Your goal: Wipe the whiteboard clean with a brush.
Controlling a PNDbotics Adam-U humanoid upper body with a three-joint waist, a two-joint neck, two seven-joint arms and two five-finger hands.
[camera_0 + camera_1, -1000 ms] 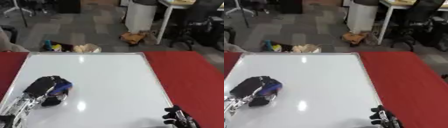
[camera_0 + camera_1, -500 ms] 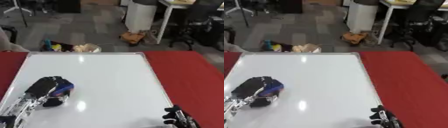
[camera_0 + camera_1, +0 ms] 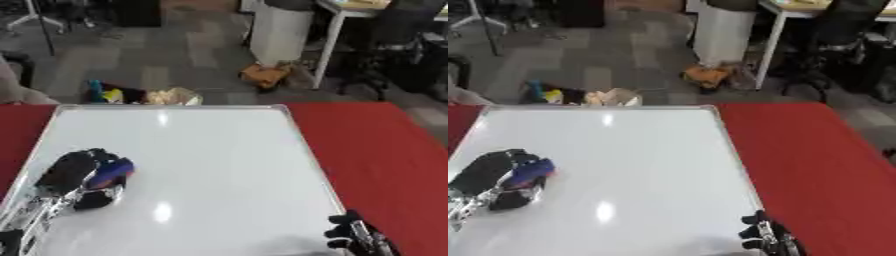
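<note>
Holding the blue brush under the curled left robot hand on the whiteboard, barely sliding since a moment ago, board looking clean, right robot hand still with fingers pointing left nearby.

we see a big white whiteboard lying flat on the red table, and a blue brush on its left side.
</note>
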